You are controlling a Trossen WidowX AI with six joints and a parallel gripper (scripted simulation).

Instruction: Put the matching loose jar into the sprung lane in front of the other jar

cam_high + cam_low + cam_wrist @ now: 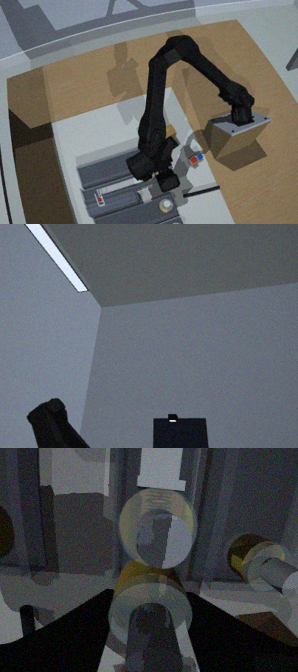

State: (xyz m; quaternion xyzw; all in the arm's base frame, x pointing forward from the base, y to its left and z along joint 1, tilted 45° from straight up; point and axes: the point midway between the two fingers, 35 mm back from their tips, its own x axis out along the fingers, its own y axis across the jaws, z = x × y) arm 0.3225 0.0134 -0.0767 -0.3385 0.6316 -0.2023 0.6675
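My gripper [149, 597] is shut on an amber jar with a clear rim and a grey lid [154, 623], low in the middle of the wrist view. Behind it, a yellowish jar with a pale round lid [166, 540] stands in the sprung lane, in front of the white pusher plate [161, 485]. The two jars overlap in this view; I cannot tell whether they touch. The held jar is at the lane's front end, and its base and the low front stop are hidden. In the top view the arm hides the fingertips; the white pusher strip [119, 185] shows in its lane.
Another jar [255, 560] stands in the lane to the right in the wrist view, and part of one [4, 530] shows at the left edge. A brown block [267, 628] is near the right finger. A red and blue object [195, 159] and a black bar [201, 191] lie beside the lanes.
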